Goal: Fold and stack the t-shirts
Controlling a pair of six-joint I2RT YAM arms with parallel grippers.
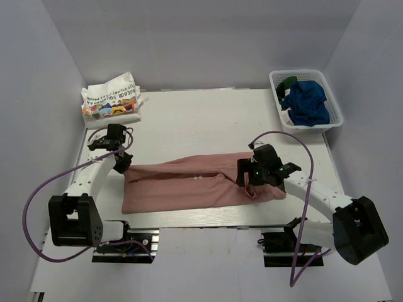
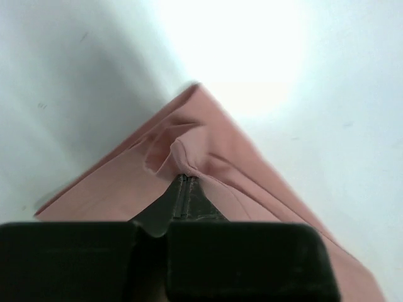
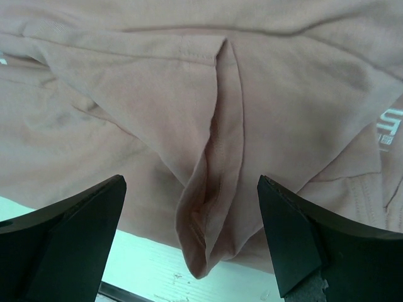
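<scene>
Fingers (image 1: 123,162) of the left gripper (image 1: 124,167) are seen from above at the left corner of the pink t-shirt (image 1: 182,185), which is spread across the near surface (image 1: 189,119); the right gripper (image 1: 247,179) is set over its right part. A folded white t-shirt (image 1: 112,102) is laid far left, and a blue t-shirt (image 1: 308,104) lies in the basket (image 1: 317,128) far right. At the left wrist, the fingers (image 2: 179,204) are shown clamped on a pinched pink corner. At the right wrist, the fingers (image 3: 69,233) are shown apart, with a raised pink fold between them.

At lower centre of the table (image 1: 189,126), spread t-shirt (image 1: 201,185); at upper left, folded t-shirt (image 1: 112,100); at upper right, basket (image 1: 302,72) holding bundled t-shirts (image 1: 308,104).
</scene>
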